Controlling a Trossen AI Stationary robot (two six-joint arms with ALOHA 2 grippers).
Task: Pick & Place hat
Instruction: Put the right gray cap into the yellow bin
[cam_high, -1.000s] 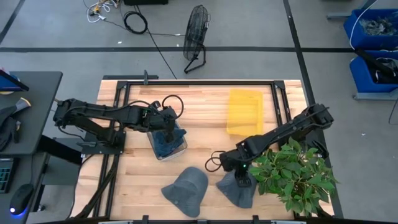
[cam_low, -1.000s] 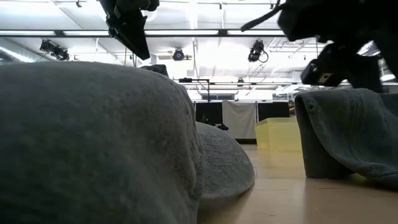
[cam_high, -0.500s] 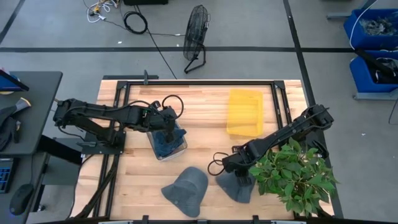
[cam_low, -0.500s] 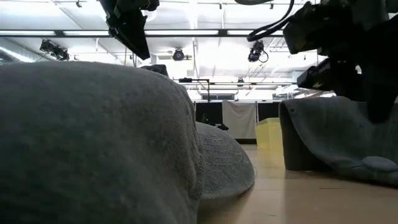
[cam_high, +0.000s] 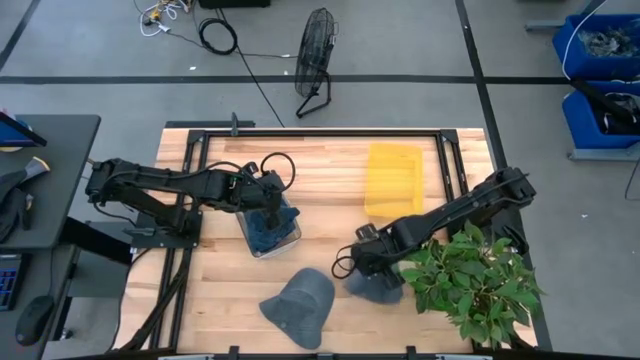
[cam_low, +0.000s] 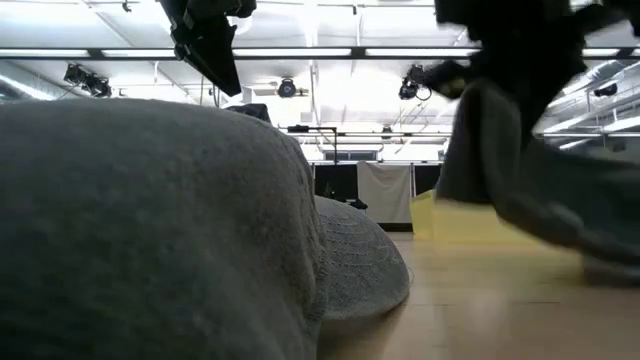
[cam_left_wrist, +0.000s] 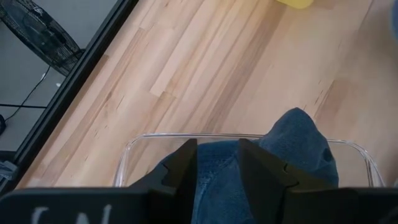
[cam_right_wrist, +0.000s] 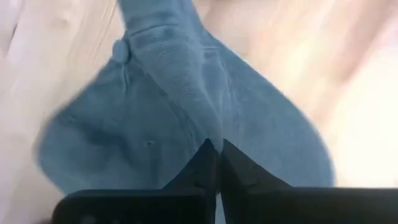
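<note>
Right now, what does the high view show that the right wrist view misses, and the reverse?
Only the high view shows the left tool over the clear bin of blue cloth, the second grey hat, the yellow bin and the plant. Only the right wrist view shows the fingertips pinching a fold of fabric, and the crown button. Both show the right tool shut on the held hat.

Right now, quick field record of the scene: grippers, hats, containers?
right gripper: shut on held hat, hat hanging over the table
left gripper: open, above clear bin
clear bin contents: blue hat
loose hat: on table, near front edge
yellow bin: far side of table
plant: beside right arm
</note>
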